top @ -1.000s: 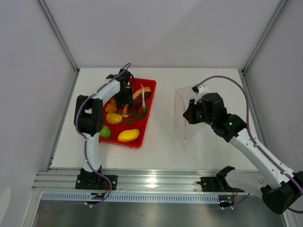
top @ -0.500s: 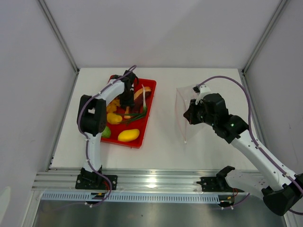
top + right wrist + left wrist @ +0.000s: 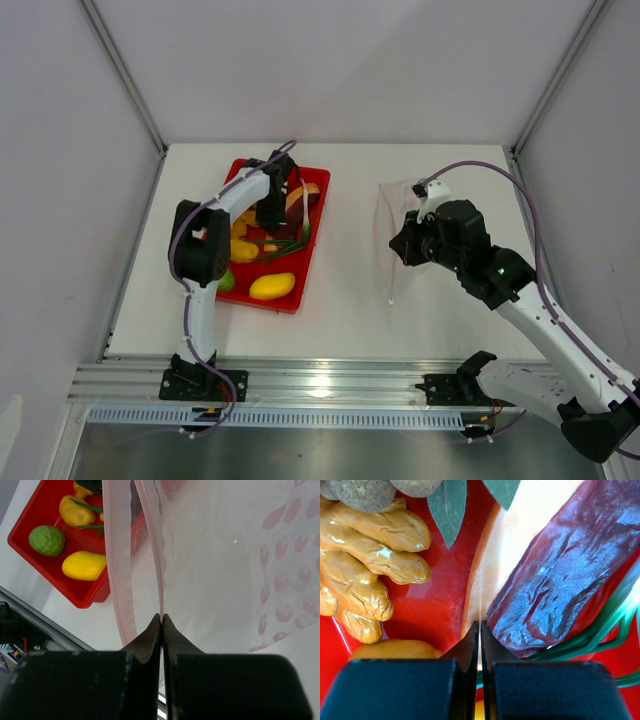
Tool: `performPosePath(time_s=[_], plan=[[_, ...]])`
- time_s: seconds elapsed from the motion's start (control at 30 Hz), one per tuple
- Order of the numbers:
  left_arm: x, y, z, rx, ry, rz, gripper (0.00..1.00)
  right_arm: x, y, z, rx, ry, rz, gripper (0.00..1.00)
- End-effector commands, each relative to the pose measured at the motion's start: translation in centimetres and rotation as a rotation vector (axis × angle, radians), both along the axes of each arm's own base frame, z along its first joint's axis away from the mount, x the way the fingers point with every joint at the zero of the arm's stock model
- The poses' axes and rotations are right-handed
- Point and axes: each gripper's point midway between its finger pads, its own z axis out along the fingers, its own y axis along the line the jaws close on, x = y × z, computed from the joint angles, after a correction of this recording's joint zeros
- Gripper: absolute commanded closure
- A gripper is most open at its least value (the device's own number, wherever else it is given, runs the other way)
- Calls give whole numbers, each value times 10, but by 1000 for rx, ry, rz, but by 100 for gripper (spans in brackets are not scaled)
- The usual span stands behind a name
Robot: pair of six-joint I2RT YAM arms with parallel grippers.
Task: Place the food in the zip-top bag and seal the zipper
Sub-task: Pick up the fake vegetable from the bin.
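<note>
**A:** Which step is being worked on here?

**B:** The first pick, by the look of it. The left gripper (image 3: 480, 626) is down in the red rectangular plastic tray (image 3: 298, 290). Its jaws are closed right up, and the tips meet at the pale edge of the reddish toy meat slice (image 3: 560, 575). Whether that edge is actually pinched can't be told from the wrist view.

**A:** And the bag?

**B:** The clear crinkly zip-top bag (image 3: 384, 225) is held up well to the right of the tray. The right gripper (image 3: 161, 617) is clamped tight on one lip of it, next to the pinkish zipper strip (image 3: 119, 570). The mouth is turned toward the tray and gapes a little. No food can be seen inside. The yellow toy mango (image 3: 271, 287) and green toy lime (image 3: 46, 540) are lying in the tray with the rest.

**A:** So what's needed next?

**B:** Probably a gentle lift. If the slice comes up, it should be carried across and fed into that narrow, floppy opening. If not, a fresh grip is called for. The zipper is best left until everything's bagged.
</note>
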Motion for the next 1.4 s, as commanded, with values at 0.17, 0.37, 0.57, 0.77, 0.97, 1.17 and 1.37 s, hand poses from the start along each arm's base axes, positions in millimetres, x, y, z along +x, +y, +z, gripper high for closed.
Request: performPosePath(time_s=[0.17,0.37,0.57,0.77,0.97,1.17,1.37], plan=[[4,2,32,-21,-182,56,100,-3,-5,25,20,-58,-26,100],[11,-16,62,-140,-218,15,78,-4,0,24,30,-52,-19,100],[18,-20,56,-121,-135,104,33,-6,-1,27,27,-59,-17,100],[14,-14,31,-61,-60,89,6,-8,-5,27,22,-71,-20,100],[17,-15,21,-47,-45,87,5,-9,-3,21,32,-68,-11,100],[18,-25,11,-81,-13,64,5,-10,-3,21,36,-73,-11,100],[18,-38,11,-138,-21,37,5,-11,-5,21,34,-77,-12,100]])
